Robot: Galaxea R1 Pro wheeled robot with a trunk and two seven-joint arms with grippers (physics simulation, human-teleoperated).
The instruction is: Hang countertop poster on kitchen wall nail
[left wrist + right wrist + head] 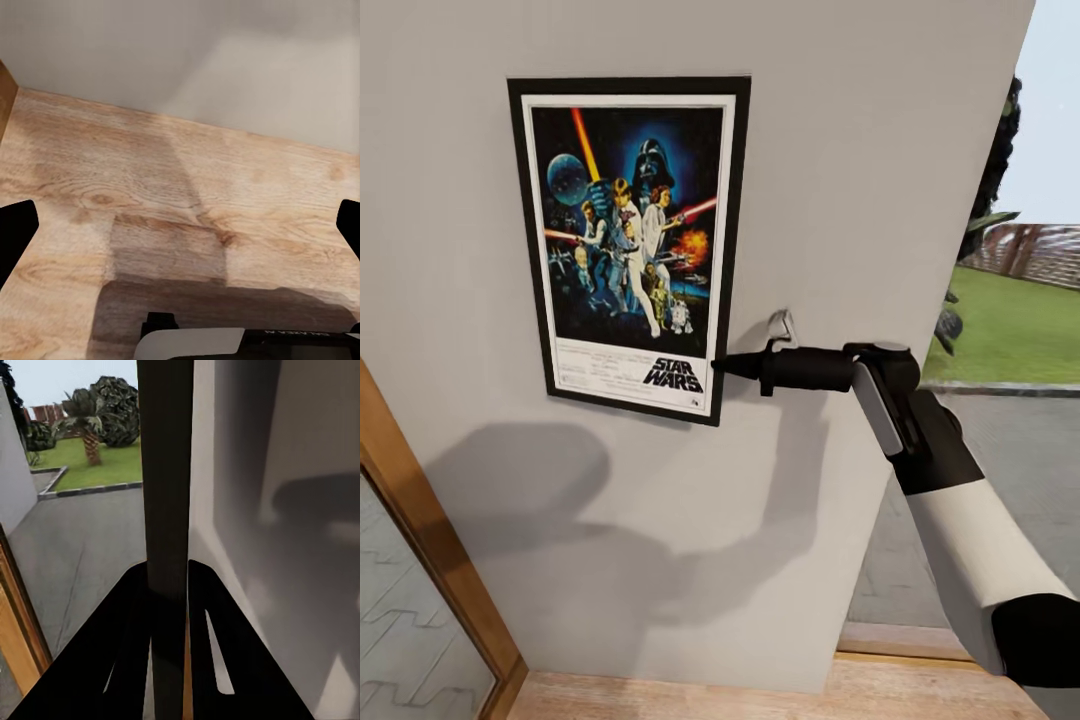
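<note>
The poster point(630, 240) lies flat against the pale grey wall point(840, 170), upright, with its black frame, white border and dark blue artwork facing me. My right gripper point(718, 365) reaches in from the right and is shut on the poster's right edge near its lower corner. In the right wrist view the poster point(166, 472) is a thin dark slab running between the two black fingers point(131, 615), with the right gripper point(166, 577) pinching it. My left gripper point(180, 225) hangs open over the wooden floor point(187, 172). The kitchen countertop is out of view.
A wooden door frame point(420, 520) with glass runs along the lower left. The wall ends at the right, where a paved area and lawn point(1010, 330) show outside. A small pale metal piece point(782, 325) shows just above the gripper body. Wooden floor point(760, 690) lies below.
</note>
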